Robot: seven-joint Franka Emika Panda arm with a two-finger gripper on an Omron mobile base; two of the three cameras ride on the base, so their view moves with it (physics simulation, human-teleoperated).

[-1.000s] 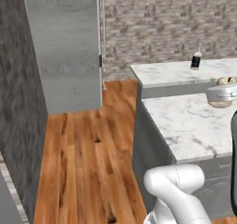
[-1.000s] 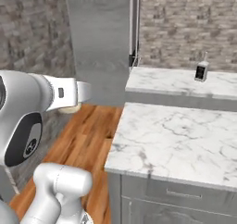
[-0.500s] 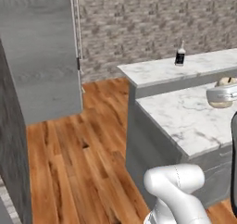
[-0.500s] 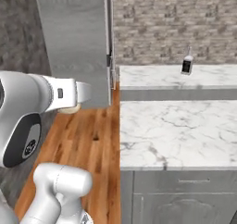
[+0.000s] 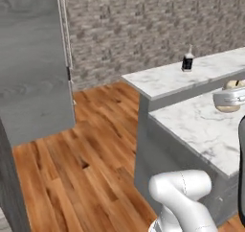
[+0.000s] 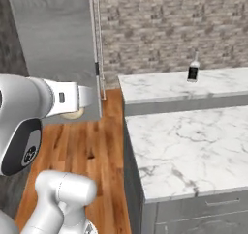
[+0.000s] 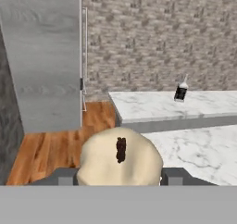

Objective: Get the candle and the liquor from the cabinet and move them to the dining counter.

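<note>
Over on the left stands a tall grey wood-grain panel (image 5: 33,68) with a slim handle down its edge, rising off the orange plank floor (image 5: 91,164). Moving right, the gripper (image 7: 119,174) has its two dark fingers (image 7: 62,176) parted about halfway and pressed on either side of the candle (image 7: 119,157), a squat cream lump with a dark wick, held up in the air near the arm. Further right, the long white marble dining counter (image 6: 193,146) stretches away, and the liquor (image 6: 193,70) stands upright at its far side, well short of the stone wall (image 6: 169,25).
</note>
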